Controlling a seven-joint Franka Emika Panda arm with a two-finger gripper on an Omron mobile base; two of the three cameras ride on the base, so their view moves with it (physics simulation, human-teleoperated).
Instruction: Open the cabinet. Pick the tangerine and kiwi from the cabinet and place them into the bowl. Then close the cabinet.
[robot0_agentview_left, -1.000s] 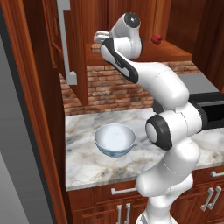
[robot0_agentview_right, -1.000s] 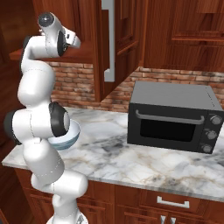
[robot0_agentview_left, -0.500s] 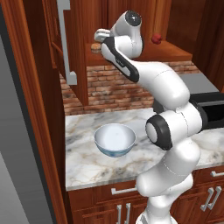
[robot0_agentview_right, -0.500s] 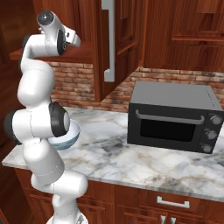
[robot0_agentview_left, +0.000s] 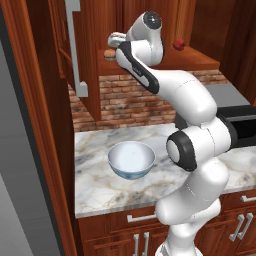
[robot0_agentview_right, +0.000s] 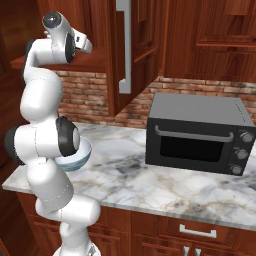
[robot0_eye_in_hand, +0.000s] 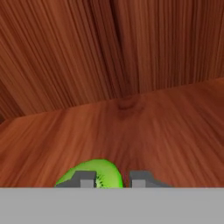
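kiwi (robot0_eye_in_hand: 94, 175) (lime-green), hand (robot0_eye_in_hand: 113, 180) open, cabinet (robot0_eye_in_hand: 131, 65) wall behind

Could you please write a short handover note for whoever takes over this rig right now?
Gripper: reaching into the cabinet, open at the kiwi, which sits beyond its tips on the shelf; not lifted yet, as far as the hand view shows.
Tangerine: on the cabinet shelf, beside the gripper.
Bowl: on the counter below, with nothing in it.
Done: cabinet door open.
Left: grip the kiwi and carry it to the bowl, fetch the tangerine and place it there too, then close the cabinet.
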